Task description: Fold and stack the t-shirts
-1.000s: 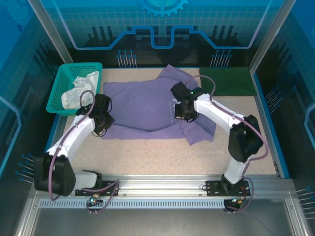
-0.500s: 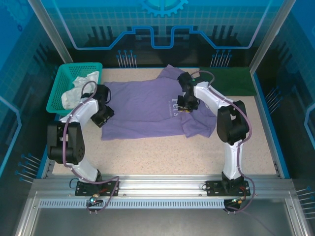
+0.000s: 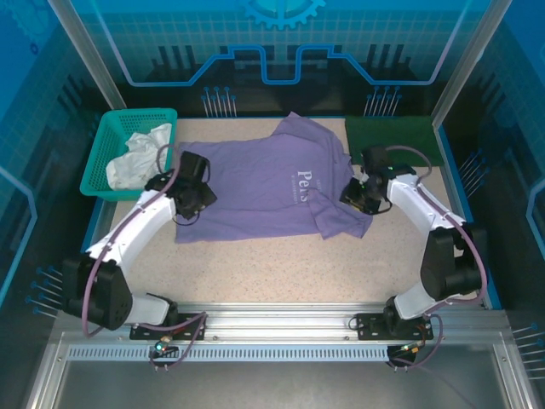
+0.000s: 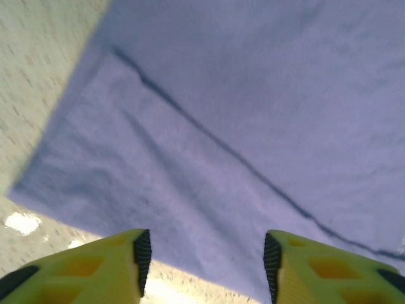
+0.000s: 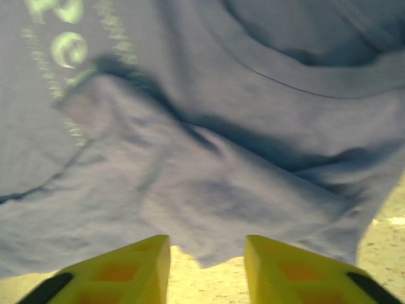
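The right arm has swung outward, leaving the lavender t-shirt (image 3: 264, 183) flat and print-up mid-table, left gripper (image 3: 194, 198) at its hem, right gripper (image 3: 353, 194) by a sleeve. The dark green t-shirt (image 3: 396, 138) lies apparently folded at the far right. Left wrist view: fingers spread, empty, over cloth. Right wrist view: fingers apart, pinching nothing. Folding the lavender shirt and stacking remain.
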You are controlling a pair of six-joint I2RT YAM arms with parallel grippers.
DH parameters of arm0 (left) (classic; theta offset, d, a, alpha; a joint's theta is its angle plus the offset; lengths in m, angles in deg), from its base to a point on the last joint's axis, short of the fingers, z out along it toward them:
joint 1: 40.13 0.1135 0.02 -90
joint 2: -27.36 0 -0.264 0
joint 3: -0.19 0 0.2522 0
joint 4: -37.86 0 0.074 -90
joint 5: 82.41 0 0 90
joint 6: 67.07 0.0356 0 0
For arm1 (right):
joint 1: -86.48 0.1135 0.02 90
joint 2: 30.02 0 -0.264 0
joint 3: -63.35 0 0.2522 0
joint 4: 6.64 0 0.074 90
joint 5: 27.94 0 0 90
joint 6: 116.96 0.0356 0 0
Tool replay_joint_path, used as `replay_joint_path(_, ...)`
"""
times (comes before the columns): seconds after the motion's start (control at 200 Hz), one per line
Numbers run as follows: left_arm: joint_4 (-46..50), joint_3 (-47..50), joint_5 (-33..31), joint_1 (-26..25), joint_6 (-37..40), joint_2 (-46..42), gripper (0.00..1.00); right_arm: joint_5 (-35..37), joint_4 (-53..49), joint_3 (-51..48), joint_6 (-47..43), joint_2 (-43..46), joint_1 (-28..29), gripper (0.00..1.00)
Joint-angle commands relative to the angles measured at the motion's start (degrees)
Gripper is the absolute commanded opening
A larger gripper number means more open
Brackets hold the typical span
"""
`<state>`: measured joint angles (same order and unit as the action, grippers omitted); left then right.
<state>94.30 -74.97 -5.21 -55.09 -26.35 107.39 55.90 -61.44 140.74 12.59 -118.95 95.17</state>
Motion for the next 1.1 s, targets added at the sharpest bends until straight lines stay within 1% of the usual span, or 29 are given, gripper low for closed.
replay_joint_path(0.0,-4.0,0.5,1.6,-1.4,-0.5,5.7,0.47,-5.0,5.7,-2.4,-0.1,-1.8,-2.9,0.28)
replay_joint_path(0.105,-5.5,-1.9,1.6,-2.6,0.9,11.1,0.47,-6.0,5.3,-0.3,-1.4,-5.2,-2.9,0.22)
replay_joint_path(0.245,-5.5,-2.2,-3.1,-2.8,1.2,17.2,0.47,-6.1,5.7,1.1,-0.7,-9.9,-3.0,0.21)
replay_joint_path(0.295,-5.2,-1.1,-5.0,-2.4,0.4,18.9,0.47,-5.1,5.3,1.2,0.0,-11.4,-3.3,0.21)
replay_joint_path(0.37,-5.7,1.9,-6.0,-1.5,-1.3,19.6,0.48,-3.9,5.4,-0.2,2.0,-12.4,-4.3,0.23)
replay_joint_path(0.435,-7.3,5.5,-6.0,-0.4,-2.6,18.4,0.5,-4.5,7.3,-3.1,4.1,-12.0,-5.6,0.24)
replay_joint_path(0.555,-8.8,10.4,-6.5,1.1,-2.7,15.1,0.51,-4.5,10.3,-7.7,6.4,-10.7,-7.0,0.3)
replay_joint_path(0.68,-9.3,14.0,-7.5,1.7,-2.8,12.3,0.51,-6.0,10.6,-9.9,7.0,-9.8,-6.5,0.35)
replay_joint_path(0.745,-10.0,16.0,-7.1,2.0,-3.0,10.5,0.49,-7.2,10.9,-11.6,7.8,-8.8,-6.4,0.37)
replay_joint_path(0.815,-9.7,17.7,-7.4,2.0,-3.6,8.1,0.51,-7.6,10.6,-12.9,8.8,-7.2,-5.8,0.39)
replay_joint_path(0.935,-9.3,20.2,-7.0,2.1,-3.5,4.2,0.51,-6.8,10.9,-19.1,11.1,-2.3,-3.8,0.41)
replay_joint_path(1.065,-8.4,22.8,-6.1,2.1,-4.5,-0.1,0.51,-6.3,12.4,-27.1,15.8,5.8,-2.8,0.43)
replay_joint_path(1.095,-8.1,23.5,-6.1,2.1,-4.7,-1.2,0.51,-6.0,12.4,-28.7,16.9,7.7,-2.6,0.46)
